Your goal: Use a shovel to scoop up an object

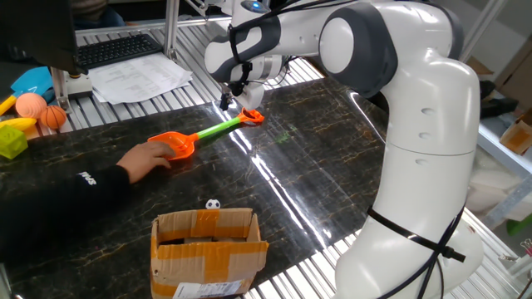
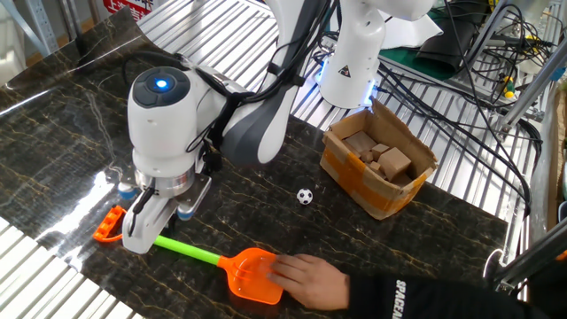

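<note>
My end effector (image 2: pixel 142 232), fully closed, hovers over the orange-and-green plastic toy shovel (image 2: pixel 197 257); a person's hand (image 2: pixel 306 281) on its blade risks collision

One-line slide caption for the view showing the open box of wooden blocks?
Gripper hovers at the shovel's handle while a person's hand rests on its blade; soccer ball waits nearby.

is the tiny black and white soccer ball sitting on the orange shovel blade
No, the tiny black-and-white soccer ball lies on the dark marble table near the cardboard box, apart from the orange plastic shovel blade.
</note>
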`<action>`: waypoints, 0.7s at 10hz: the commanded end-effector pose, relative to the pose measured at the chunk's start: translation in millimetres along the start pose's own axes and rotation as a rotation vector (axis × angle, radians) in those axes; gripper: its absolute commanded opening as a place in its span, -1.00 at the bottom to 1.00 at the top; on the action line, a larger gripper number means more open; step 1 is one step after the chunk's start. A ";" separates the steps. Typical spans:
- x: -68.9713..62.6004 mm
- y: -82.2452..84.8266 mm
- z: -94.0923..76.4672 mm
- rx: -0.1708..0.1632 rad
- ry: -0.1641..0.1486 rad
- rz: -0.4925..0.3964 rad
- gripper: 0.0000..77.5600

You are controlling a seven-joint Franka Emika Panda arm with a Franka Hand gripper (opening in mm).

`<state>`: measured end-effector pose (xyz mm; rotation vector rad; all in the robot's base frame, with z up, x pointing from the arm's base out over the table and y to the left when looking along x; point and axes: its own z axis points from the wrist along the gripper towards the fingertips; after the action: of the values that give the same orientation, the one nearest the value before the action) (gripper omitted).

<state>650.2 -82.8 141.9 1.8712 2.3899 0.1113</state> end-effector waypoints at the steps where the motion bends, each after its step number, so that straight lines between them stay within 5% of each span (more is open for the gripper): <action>1: -0.8 2.2 -10.1 0.008 0.000 -0.018 -1.00; 7: -1.6 2.9 -21.3 0.014 0.018 -0.049 -1.00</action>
<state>649.8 -83.2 161.5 1.8237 2.4555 0.1068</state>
